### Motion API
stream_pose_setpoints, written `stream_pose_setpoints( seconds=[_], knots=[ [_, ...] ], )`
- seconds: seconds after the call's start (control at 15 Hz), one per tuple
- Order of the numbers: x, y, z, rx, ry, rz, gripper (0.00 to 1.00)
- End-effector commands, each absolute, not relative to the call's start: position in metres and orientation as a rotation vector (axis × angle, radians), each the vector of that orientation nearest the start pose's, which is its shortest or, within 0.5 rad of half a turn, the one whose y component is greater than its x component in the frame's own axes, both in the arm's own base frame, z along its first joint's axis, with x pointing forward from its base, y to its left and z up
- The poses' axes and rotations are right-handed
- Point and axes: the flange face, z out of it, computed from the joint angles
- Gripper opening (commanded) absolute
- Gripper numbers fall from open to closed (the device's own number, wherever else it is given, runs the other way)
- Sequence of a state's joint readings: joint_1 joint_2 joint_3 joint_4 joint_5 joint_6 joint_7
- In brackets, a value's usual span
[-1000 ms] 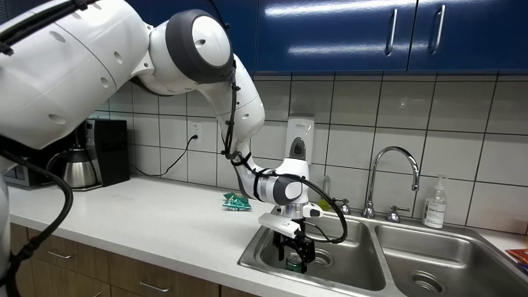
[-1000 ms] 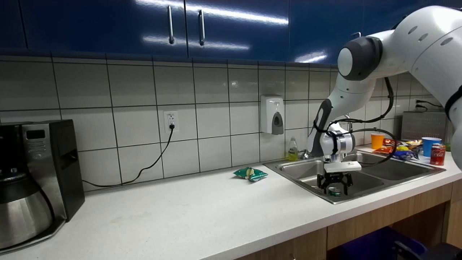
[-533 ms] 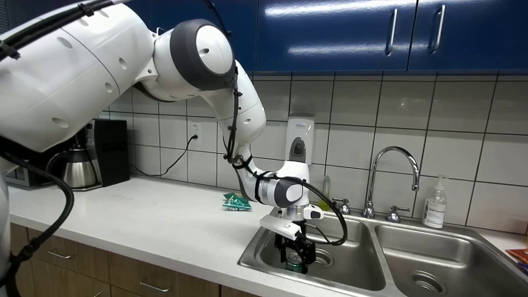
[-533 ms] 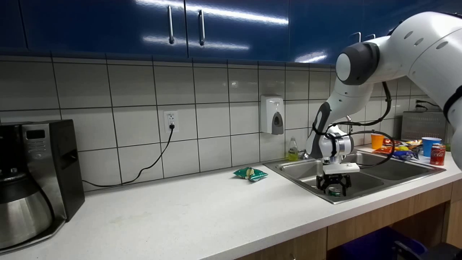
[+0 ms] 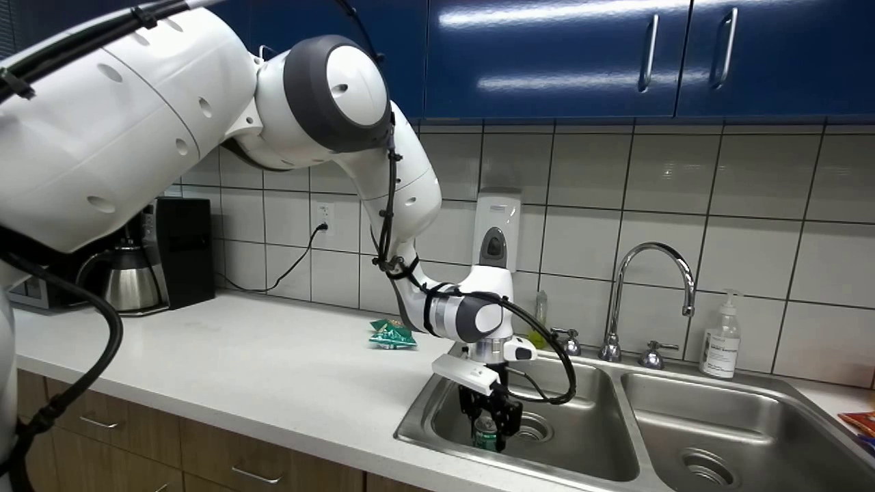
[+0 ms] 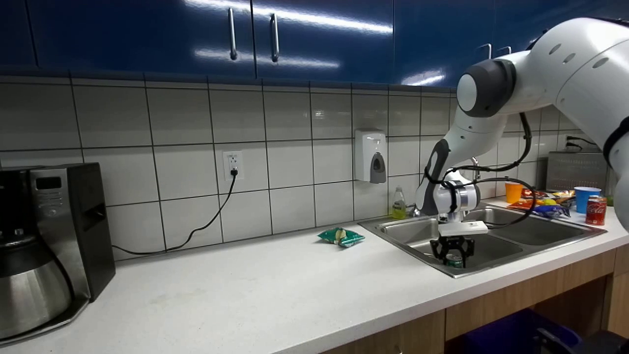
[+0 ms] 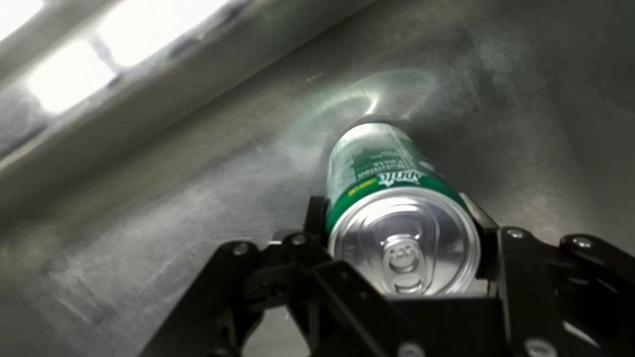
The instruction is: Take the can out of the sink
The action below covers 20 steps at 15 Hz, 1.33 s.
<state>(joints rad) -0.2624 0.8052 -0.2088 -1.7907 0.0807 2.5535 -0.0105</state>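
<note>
The green can (image 7: 382, 158), with its silvery lid and pull tab facing the camera, stands on the bottom of the near-left basin of the steel sink (image 5: 574, 447). In the wrist view my gripper (image 7: 400, 218) straddles its upper end, a black finger (image 7: 316, 215) pressed to one side and the opposite finger on the other. Both exterior views show the black jaws reaching down into the basin around the can (image 5: 486, 438), which is partly covered by them. The can (image 6: 454, 261) appears to rest on the basin floor still.
The sink rim (image 6: 408, 250) surrounds the arm's end. A gooseneck faucet (image 5: 612, 321) and a pump bottle (image 5: 721, 352) stand behind the basins. On the counter lie a crumpled green wrapper (image 6: 341, 237), cups such as a blue one (image 6: 586, 200), and a red can (image 6: 596, 211).
The arm has come down slightly over the last second. My fingers have drawn together from a wide stance and now clasp the can, which has shifted a little.
</note>
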Motion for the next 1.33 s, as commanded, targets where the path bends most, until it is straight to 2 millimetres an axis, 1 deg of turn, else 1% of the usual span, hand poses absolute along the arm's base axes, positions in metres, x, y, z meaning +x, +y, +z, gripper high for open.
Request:
stream_pose_setpoints(
  seconds=[0.0,0.07,0.27,0.6,0.8,1.0,1.27],
  knots=[
    [0.582,-0.284,0.125,-3.132,0.778,0.04,0.39],
    [0.584,-0.282,0.13,-3.132,0.771,0.03,0.39],
    [0.59,-0.273,0.158,-3.139,0.749,-0.01,0.39],
    [0.596,-0.261,0.218,-3.147,0.721,-0.106,0.39],
    [0.591,-0.253,0.25,-3.146,0.708,-0.127,0.39],
    [0.582,-0.241,0.273,-3.138,0.677,-0.107,0.39],
    [0.571,-0.209,0.292,-3.138,0.593,-0.07,0.39]
  ],
)
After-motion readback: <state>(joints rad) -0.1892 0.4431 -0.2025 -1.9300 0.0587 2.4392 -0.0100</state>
